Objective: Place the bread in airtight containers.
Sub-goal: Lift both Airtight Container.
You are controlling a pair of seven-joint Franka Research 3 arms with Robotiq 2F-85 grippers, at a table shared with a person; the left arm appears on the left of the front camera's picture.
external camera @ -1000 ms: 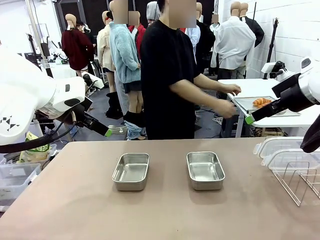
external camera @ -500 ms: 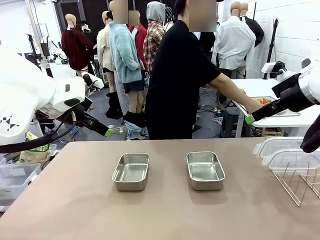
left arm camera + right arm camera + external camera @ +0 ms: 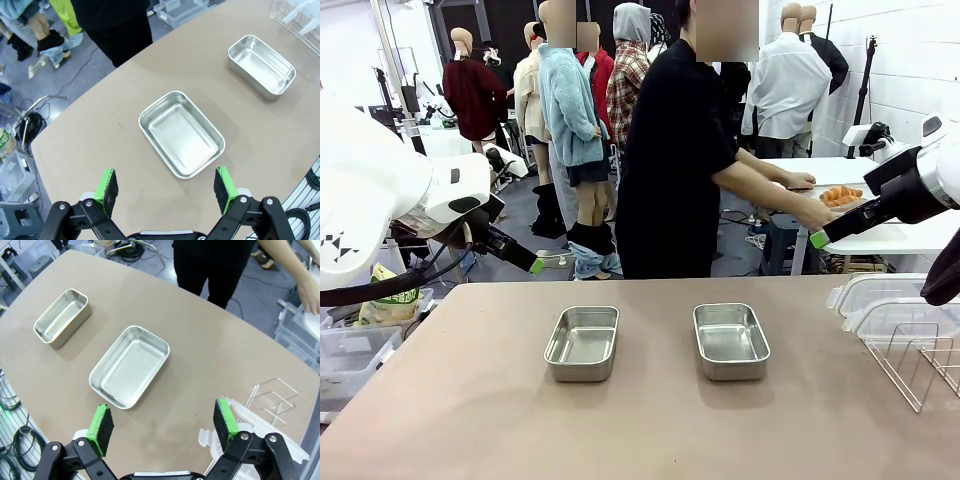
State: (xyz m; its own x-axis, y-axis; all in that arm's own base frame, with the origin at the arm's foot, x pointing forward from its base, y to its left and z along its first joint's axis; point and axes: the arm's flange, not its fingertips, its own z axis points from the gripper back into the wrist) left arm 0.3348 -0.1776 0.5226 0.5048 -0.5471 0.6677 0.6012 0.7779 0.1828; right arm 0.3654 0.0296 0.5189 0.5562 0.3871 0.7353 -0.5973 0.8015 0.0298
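Two empty steel airtight containers stand side by side on the brown table, one on the left [image 3: 582, 343] and one on the right [image 3: 730, 340]. The bread [image 3: 842, 195], golden croissants, lies on a side table behind the person, whose hands are at it. My left gripper [image 3: 534, 265] hovers open off the table's far left edge; in the left wrist view it [image 3: 165, 187] is facing the nearer container [image 3: 181, 133], with the other [image 3: 261, 65] farther off. My right gripper [image 3: 819, 239] hangs open at the far right, and in its wrist view [image 3: 162, 422] it is facing a container [image 3: 130, 365].
Clear plastic lids [image 3: 880, 300] and a wire rack [image 3: 920, 365] sit at the table's right edge, also below my right gripper [image 3: 255, 440]. The person in black [image 3: 675, 160] stands at the far side, turned toward the white side table [image 3: 910, 235].
The person has turned further to the side table and brought both hands to the bread. Neither arm nor either container has moved.
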